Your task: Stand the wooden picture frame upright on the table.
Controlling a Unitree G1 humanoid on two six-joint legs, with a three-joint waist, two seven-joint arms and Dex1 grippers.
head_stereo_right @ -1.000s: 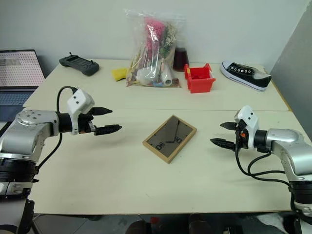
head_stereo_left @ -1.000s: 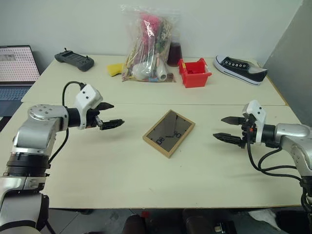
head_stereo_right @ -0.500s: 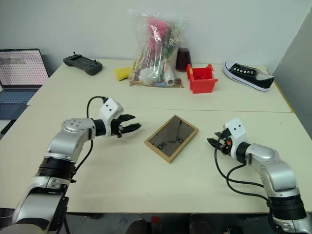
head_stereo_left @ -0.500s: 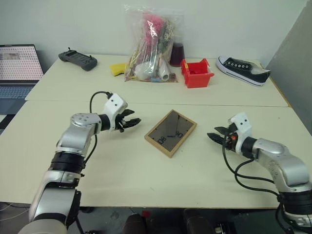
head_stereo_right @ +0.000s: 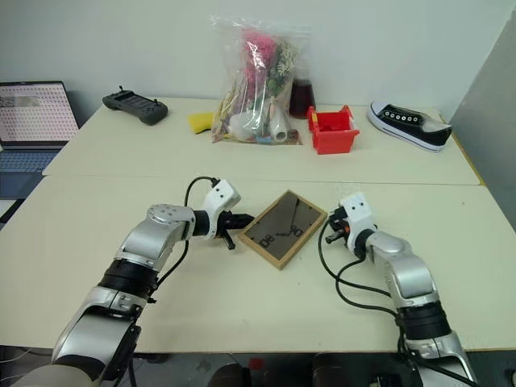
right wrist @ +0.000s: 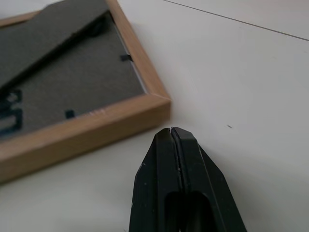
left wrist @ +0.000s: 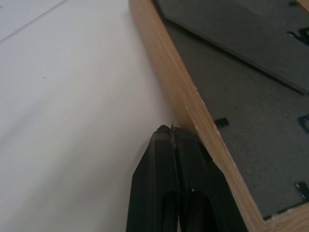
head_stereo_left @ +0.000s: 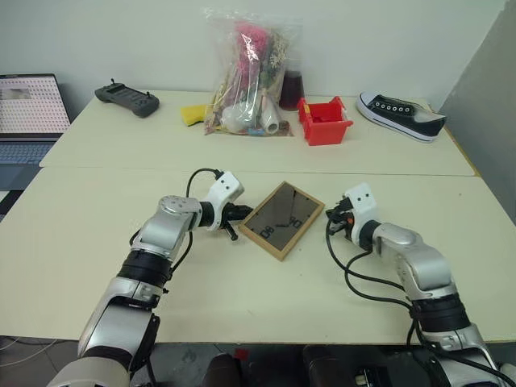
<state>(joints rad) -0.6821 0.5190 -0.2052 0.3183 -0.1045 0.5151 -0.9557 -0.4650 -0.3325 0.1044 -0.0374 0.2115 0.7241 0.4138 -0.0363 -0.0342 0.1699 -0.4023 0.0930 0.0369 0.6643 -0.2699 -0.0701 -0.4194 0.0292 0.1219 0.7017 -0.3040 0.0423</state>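
A: Both arms brought inward vs 1 s ago; jaws were spread then, now pressed together on both. Frame not shifted.

B: Frame loc?

A: Wooden picture frame seen lying flat, back panel up, turned diagonal, on the near half of the table, just below the seam, approx mid between L and R edges. Fold-out stand seen flat against the back.

B: L side?

A: Left gripper placed at the frame's L edge, fingers closed tip to tip, nothing clamped. In left wrist view tips are seen right against the light-wood rim; contact likely, can't be confirmed.

B: R side?

A: Right gripper placed just beside the frame's R corner, fingers shut together, nothing held. In right wrist view a thin strip of table is seen between tips and the wood, so apart.

B: Rest of table?

A: Far half, along the back edge: black controller toward far-L corner, clear bag of mixed items mid, yellow item beside it, red bin next, black sneaker toward far-R corner. Laptop seen off the L edge. All well apart from the frame.
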